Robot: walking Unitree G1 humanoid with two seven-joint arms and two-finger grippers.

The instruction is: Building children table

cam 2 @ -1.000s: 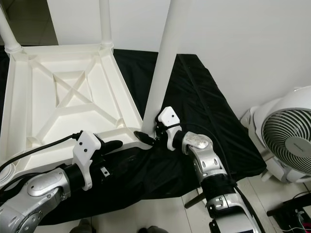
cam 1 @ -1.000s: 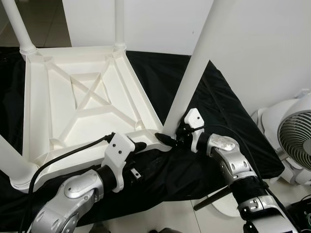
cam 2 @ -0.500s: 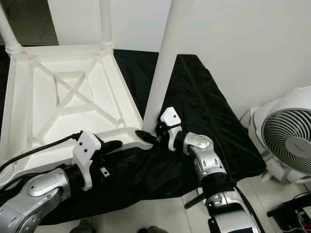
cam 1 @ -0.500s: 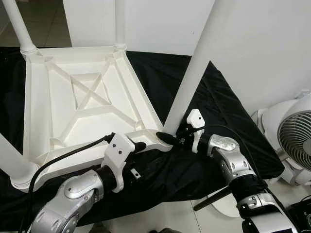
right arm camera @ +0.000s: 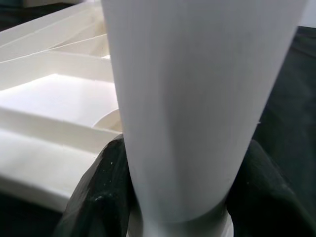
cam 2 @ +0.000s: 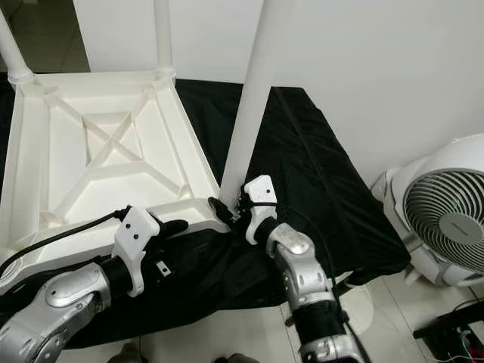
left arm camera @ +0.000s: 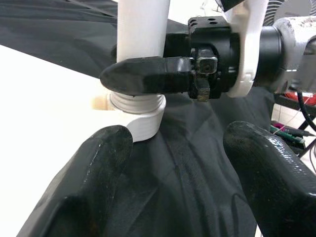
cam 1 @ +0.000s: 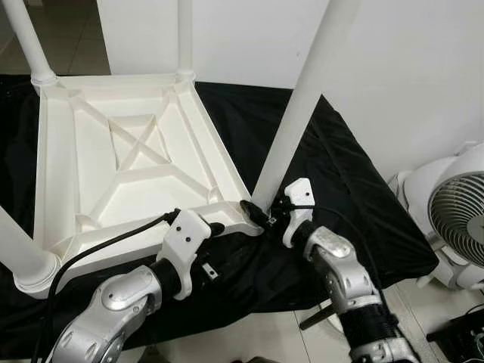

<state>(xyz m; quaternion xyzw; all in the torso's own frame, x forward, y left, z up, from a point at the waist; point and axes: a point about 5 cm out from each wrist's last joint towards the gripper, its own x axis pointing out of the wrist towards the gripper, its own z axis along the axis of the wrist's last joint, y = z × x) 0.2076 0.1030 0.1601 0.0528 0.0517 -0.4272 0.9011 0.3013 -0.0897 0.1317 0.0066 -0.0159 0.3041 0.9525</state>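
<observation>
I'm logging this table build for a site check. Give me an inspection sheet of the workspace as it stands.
Surface: black cloth spread over a raised table.
Job's things: white table top lying upside down; near-right leg stands in its corner socket; three other legs also up.
Clutter: nothing seen.
Grippers: right gripper clamped round the base of that leg; left gripper open, facing the same corner, holding nothing.
Cables: black cable runs along the left arm over the table edge.
Surroundings: white wall; white fan on the robot's right.
</observation>
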